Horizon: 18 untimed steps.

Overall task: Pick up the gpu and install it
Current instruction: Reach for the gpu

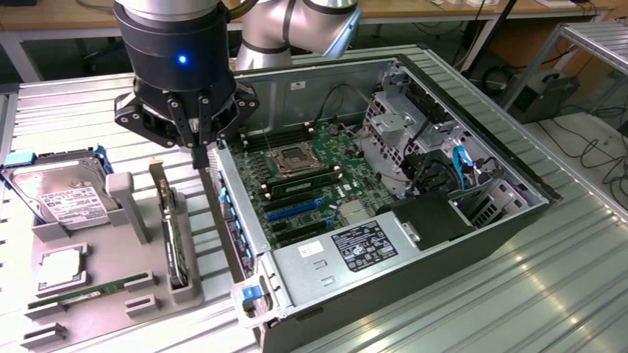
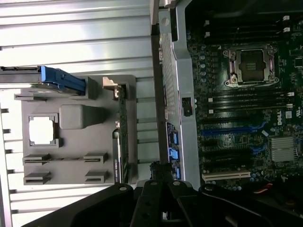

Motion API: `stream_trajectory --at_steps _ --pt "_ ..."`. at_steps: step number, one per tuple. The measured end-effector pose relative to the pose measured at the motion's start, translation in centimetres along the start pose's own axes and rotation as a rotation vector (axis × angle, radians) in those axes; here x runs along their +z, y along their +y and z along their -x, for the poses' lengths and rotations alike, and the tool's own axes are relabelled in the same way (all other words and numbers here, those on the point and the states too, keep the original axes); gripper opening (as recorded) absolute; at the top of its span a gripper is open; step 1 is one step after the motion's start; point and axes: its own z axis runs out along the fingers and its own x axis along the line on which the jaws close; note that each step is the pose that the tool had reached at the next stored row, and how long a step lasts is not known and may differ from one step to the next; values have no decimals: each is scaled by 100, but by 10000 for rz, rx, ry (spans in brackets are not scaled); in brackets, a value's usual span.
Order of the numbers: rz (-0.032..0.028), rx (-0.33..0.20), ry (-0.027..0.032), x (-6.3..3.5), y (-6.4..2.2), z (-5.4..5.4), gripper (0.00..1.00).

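Observation:
The gpu (image 1: 173, 235) stands on its long edge in a slot of the grey parts holder (image 1: 188, 293), its silver bracket at the far end. In the wrist view the gpu (image 2: 120, 137) lies beside my fingertips, apart from them. My gripper (image 1: 201, 158) hangs high over the narrow gap between the holder and the open computer case (image 1: 245, 254). Its fingers are shut and nothing shows between them. The wrist view has the gripper (image 2: 160, 171) over the case's rear wall. Blue expansion slots (image 1: 294, 212) (image 2: 232, 130) lie bare on the motherboard.
The holder (image 2: 71, 142) also carries a hard drive (image 1: 64, 198) in a blue frame, a processor (image 1: 61, 268) and a green RAM stick (image 1: 93, 290). Drive cages and cables (image 1: 432, 162) crowd the case's far side. Ribbed metal table (image 1: 549, 294) surrounds everything.

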Motion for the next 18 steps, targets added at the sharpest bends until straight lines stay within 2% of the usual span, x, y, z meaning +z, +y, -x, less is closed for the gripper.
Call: stream_trajectory --at_steps 18 --pt "0 0 0 1 -53 4 11"
